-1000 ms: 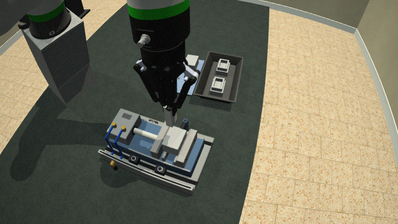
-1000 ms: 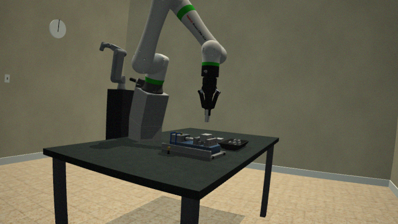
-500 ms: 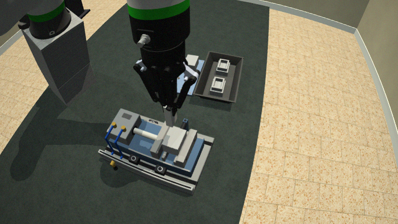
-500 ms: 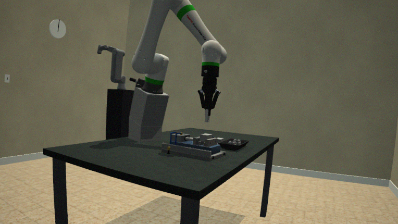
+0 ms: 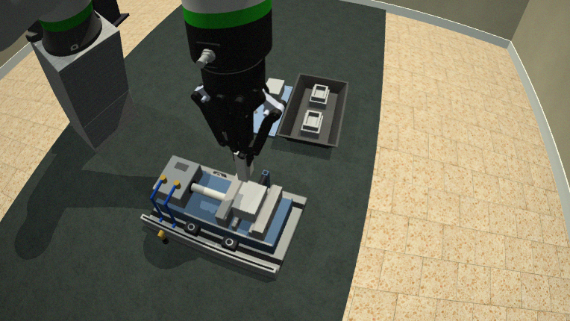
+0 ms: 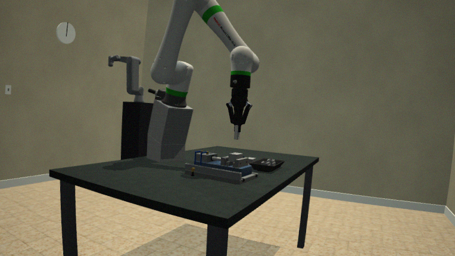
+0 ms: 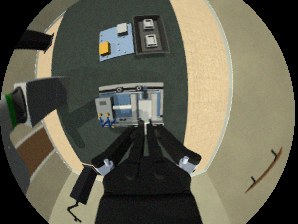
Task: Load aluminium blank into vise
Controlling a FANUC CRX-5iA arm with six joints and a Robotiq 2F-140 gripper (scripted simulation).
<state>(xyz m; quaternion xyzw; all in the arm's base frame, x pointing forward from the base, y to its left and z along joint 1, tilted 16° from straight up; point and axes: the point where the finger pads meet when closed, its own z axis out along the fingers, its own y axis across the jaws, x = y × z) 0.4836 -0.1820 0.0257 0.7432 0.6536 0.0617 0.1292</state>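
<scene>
Aluminium blank (image 5: 250, 198) lies in the vise (image 5: 223, 207), nearest of the things on the dark table (image 6: 178, 203) in the exterior view, sitting in the opening between the moving jaw block and the fixed end block; whether it touches the work stop cannot be told. High above the vise hangs the gripper (image 6: 237, 133), its fingers pressed together with nothing between them, pointing straight down and well apart from the blank. Beyond the vise lies the blue infeed plate (image 7: 113, 52), where a brass blank (image 7: 105, 48) and a grey blank (image 7: 123, 28) rest apart from each other. Just beside the plate stands the outfeed tray (image 5: 294, 104), with two finished parts (image 5: 312, 122) on its floor, pockets up.
</scene>
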